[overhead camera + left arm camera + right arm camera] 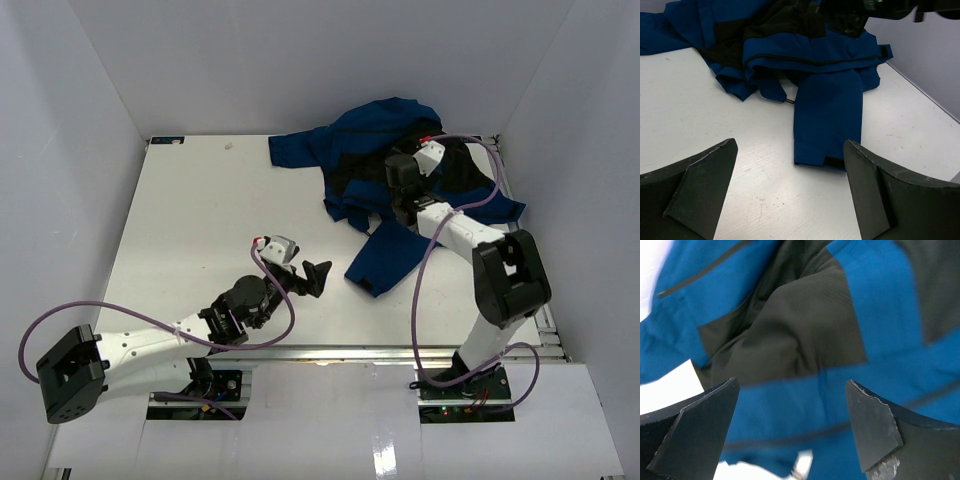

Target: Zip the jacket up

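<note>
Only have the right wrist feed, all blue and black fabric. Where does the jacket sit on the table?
Observer: The jacket lies crumpled in the far right part of the table.
Operator: Left hand?
Observer: The left hand is open and empty over bare table, facing a sleeve.
Operator: Sleeve flat?
Observer: Yes, it stretches flat toward the near edge, with its cuff the part nearest the left hand.
</note>
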Tool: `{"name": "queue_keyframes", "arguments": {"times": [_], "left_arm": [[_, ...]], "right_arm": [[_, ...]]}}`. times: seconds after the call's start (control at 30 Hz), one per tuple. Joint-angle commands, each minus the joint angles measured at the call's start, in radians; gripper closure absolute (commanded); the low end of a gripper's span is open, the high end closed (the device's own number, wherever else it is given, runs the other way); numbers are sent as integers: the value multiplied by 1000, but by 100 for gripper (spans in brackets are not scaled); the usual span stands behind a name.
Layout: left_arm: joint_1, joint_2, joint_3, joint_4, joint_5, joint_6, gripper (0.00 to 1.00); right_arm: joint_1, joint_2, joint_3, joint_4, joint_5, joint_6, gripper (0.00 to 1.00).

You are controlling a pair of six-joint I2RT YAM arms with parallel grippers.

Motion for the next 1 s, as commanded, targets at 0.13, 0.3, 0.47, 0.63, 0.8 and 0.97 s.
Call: {"name": "queue_keyframes", "arguments": {"times": [0.13, 0.3, 0.47, 0.63, 0.8, 0.97], "left_arm": [[-3, -33, -2, 1, -30, -16, 2], [-3, -35, -3, 1, -39, -21, 2], [-3, -31, -2, -4, -63, -22, 2], [-3, -27, -6, -5, -104, -21, 2], [-3, -8, -8, 6, -135, -15, 2], [4, 73, 19, -25, -181, -48, 2]], "right_arm": [[-72, 402, 418, -240, -184, 88, 3], [-49, 430, 300, -65, -450, 2, 34], [79, 320, 45, 15, -470, -94, 44], [239, 140, -199, 15, -343, -172, 45], [299, -90, -493, 87, -288, -139, 46], [263, -305, -589, 78, -263, -101, 43]]}}
